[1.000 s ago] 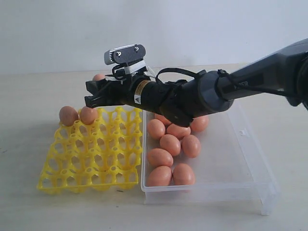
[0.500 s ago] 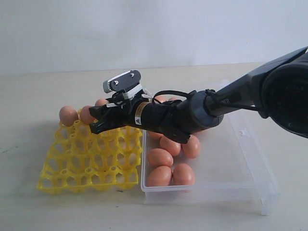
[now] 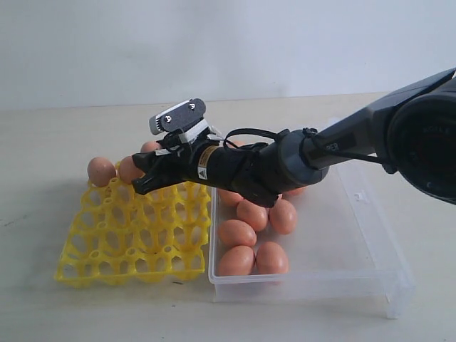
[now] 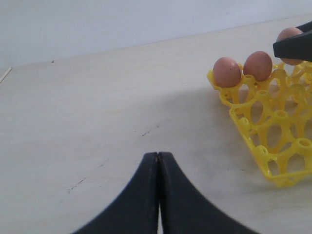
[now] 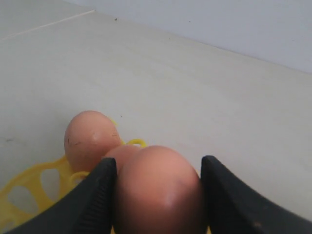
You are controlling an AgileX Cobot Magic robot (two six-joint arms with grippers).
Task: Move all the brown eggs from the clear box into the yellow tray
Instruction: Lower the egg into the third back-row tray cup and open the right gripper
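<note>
**Progress.** The task was judged to be at an early stage. Two brown eggs [image 3: 101, 171] sat side by side in the yellow tray [image 3: 128, 242], in the far row at its eleven o'clock corner. A third egg [image 5: 158, 190] was clamped between the fingers of the right end effector [image 3: 145, 173]. It hung over that same row, just at three o'clock of the seated pair. Whether it had touched its cup could not be told. Every other cup in sight was empty.

**Outstanding.** The clear box [image 3: 370, 242] lay just beside the tray at three o'clock. At least six eggs were bunched in its near-left part, several touching. The arm crossing above hid any that lay beyond. The greater part of the work was judged to remain.

**Idle arm.** The left end effector [image 4: 158, 195] had its fingers pressed together on nothing, above the bare desk [image 4: 97, 122], apart from the tray.

**Materials.**
- **Eggs:** smooth ovals, orange-brown, faintly speckled, with a dull sheen.
- **Tray:** bright yellow plastic, apparently rigid, a square lattice of open round cups with raised pegs between them.
- **Box:** thin, colourless, transparent plastic, shallow and rectangular, with low walls and a rim.
- **Desk:** pale, matt and lightly scuffed.
- **Fingers:** black, smooth and tapered.
</note>
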